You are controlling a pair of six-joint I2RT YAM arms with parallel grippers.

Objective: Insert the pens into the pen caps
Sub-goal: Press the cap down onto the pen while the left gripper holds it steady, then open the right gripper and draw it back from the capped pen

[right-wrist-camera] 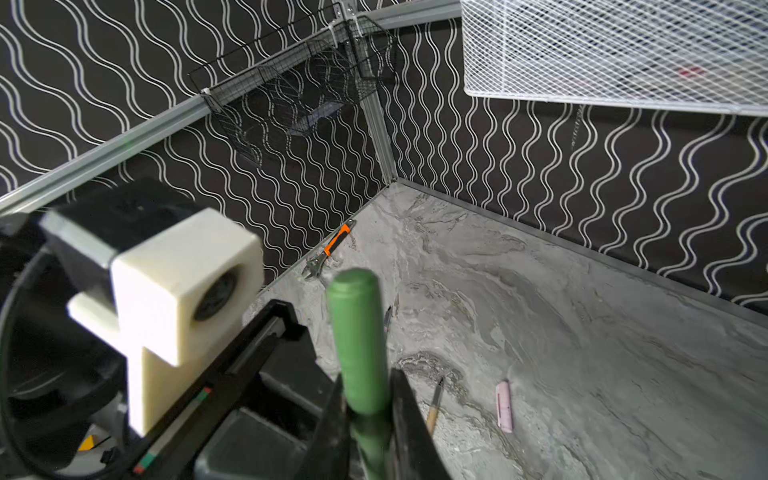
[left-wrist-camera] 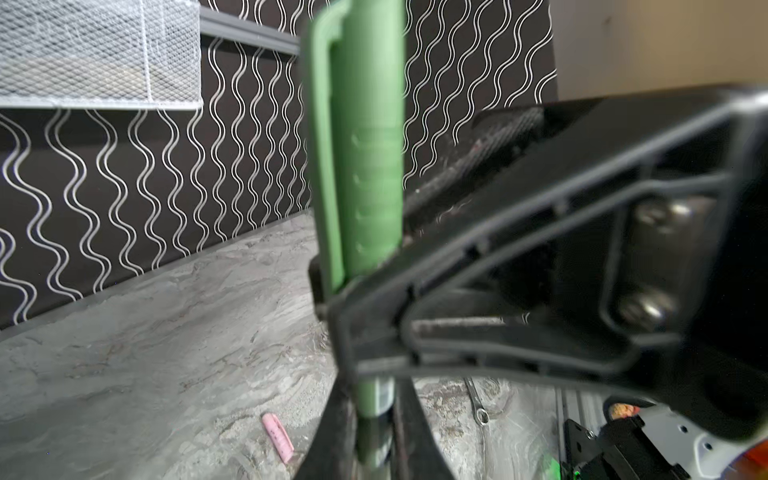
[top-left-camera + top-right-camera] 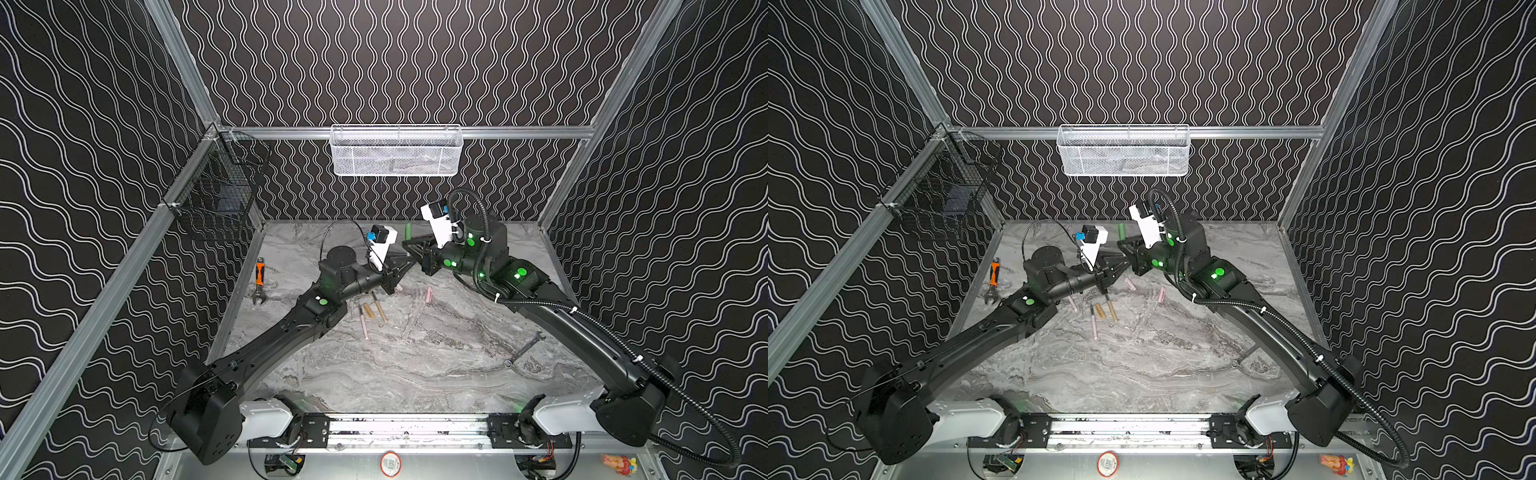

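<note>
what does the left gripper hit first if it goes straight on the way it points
Probably the right gripper: shut on the green cap, it crosses just ahead of the left gripper, which holds the green pen. Exact depth is unclear.

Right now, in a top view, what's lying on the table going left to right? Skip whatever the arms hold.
orange-handled wrench → pink pen → gold cap → gold pen → pink cap → grey spanner
</note>
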